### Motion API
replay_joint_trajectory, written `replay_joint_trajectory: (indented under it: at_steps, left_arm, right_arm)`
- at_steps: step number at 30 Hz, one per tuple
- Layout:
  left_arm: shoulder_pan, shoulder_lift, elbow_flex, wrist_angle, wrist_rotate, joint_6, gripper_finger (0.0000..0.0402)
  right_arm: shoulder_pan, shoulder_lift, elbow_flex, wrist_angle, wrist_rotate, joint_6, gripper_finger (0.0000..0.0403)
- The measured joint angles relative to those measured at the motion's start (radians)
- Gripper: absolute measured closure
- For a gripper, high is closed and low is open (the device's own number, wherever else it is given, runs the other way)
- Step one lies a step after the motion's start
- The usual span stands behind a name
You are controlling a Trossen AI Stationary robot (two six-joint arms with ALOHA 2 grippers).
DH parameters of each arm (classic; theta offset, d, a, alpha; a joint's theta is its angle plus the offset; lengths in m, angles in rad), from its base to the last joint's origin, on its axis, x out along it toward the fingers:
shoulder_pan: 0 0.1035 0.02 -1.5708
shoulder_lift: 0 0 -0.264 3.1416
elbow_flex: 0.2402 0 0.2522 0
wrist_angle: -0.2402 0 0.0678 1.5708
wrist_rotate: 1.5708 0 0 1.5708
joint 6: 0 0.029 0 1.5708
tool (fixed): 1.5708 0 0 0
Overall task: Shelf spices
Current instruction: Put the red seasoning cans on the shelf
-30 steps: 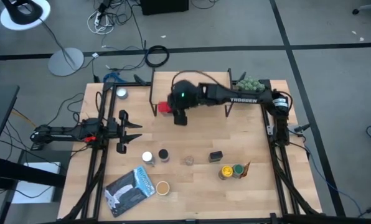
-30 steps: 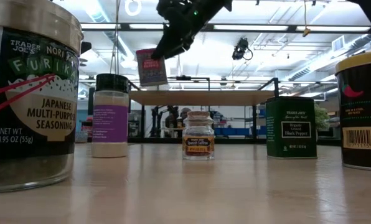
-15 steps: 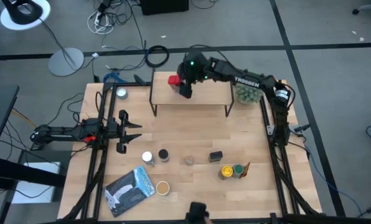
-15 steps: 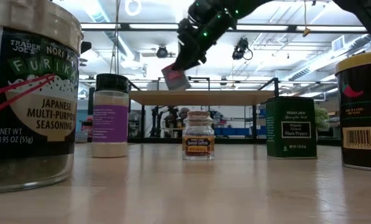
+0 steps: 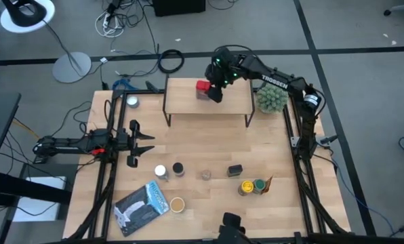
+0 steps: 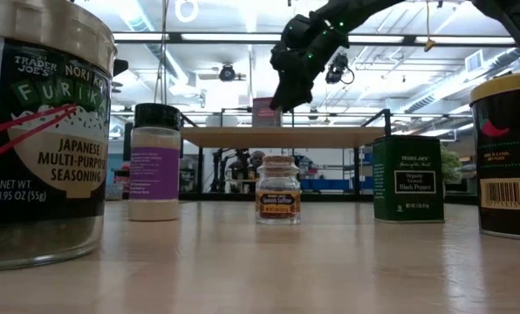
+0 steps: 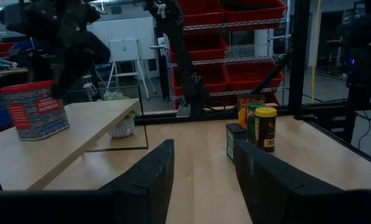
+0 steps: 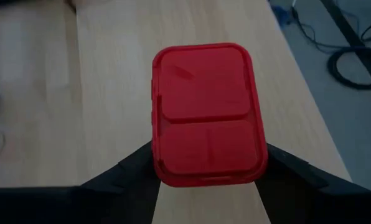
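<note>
My right gripper (image 5: 213, 89) (image 8: 208, 158) is over the shelf (image 5: 188, 102), a light wood board on black legs, and is shut on a red-lidded tin (image 5: 203, 87) (image 6: 266, 112). The other spices stand on the table's near half: a white-lidded jar (image 5: 160, 171), a black-lidded jar (image 5: 179, 169), a small glass jar (image 5: 206, 174), a dark tin (image 5: 235, 169), yellow-lidded (image 5: 245, 187) and green-lidded (image 5: 259, 184) jars, and a tan-lidded one (image 5: 177, 204). My left gripper (image 5: 142, 143) (image 7: 204, 180) waits open at the table's left edge. My right gripper pinches the red tin just below its red lid (image 8: 204, 112), one finger (image 8: 142, 171) on each long side. The fingers come from above, pointing down. The tin stands about upright, its base (image 7: 39, 129) at the shelf's top board.
A flat silver-blue pouch (image 5: 142, 205) lies at the near left. A fuzzy green plant (image 5: 271, 98) stands beside the shelf's right end, close to the right arm. A small silver round thing (image 5: 131, 102) sits at the far left. Bare board lies on either side of the tin.
My right gripper carried the red tin from in front of the shelf's near edge toward the far edge, then rightward over the top board, and came down. The tin, tilted half a second ago, now stands upright at the board.
</note>
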Motion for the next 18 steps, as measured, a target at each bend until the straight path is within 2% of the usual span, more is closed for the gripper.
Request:
replay_joint_trajectory:
  at_steps: [6,10,14,18]
  left_arm:
    - [0.0,0.0,0.0,0.0,0.0,0.001,0.0232]
    - [0.0,0.0,0.0,0.0,0.0,0.001,0.0232]
    - [0.0,0.0,0.0,0.0,0.0,0.0,0.0232]
    - [0.0,0.0,0.0,0.0,0.0,-0.001,0.0232]
  right_arm:
    - [-0.001,-0.047,-0.001,-0.076,0.025,-0.043,0.0183]
    - [-0.012,-0.066,-0.001,-0.167,0.09,-0.065,0.018]
    - [-0.05,-0.085,-0.011,-0.217,0.091,-0.067,0.0181]
    - [-0.096,-0.148,-0.099,-0.187,0.065,-0.068,0.0182]
